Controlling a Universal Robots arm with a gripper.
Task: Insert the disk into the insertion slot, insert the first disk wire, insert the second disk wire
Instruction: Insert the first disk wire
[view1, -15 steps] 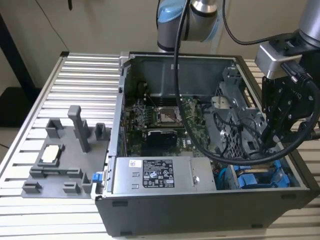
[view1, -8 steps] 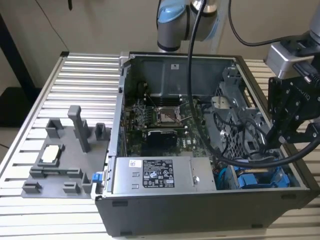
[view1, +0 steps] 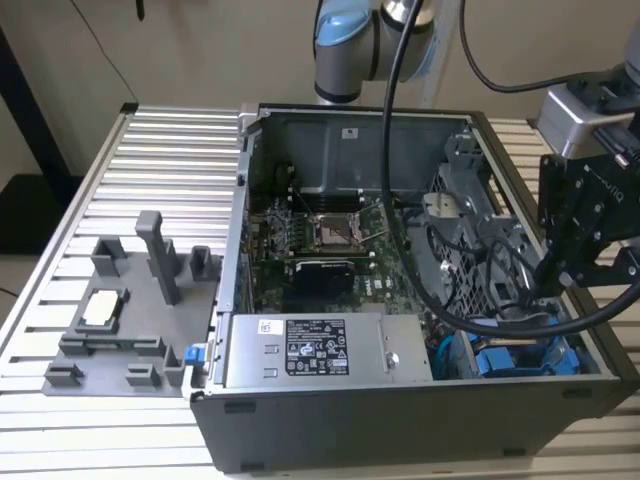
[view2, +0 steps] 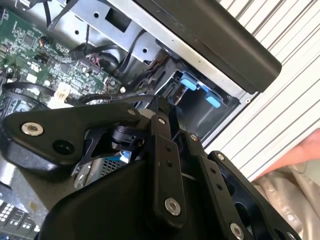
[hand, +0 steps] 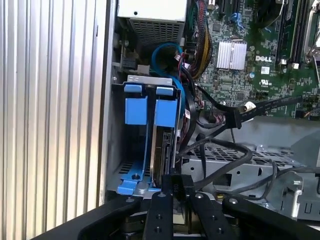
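Note:
The disk sits edge-on in its blue carrier inside the insertion slot of the grey drive cage, beside a second blue-framed bay. My gripper is at the disk's exposed end, its fingers shut on a small black connector of a disk wire that loops away over the perforated panel. In the second wrist view the gripper points at the cage with its blue tabs. The exterior view shows the gripper above the blue frames at the case's lower right.
Another black cable ends in a loose connector with a white tip above the cage. The open case holds a motherboard and a power supply. A grey fixture stands on the slatted table. A person's hand is beside the case.

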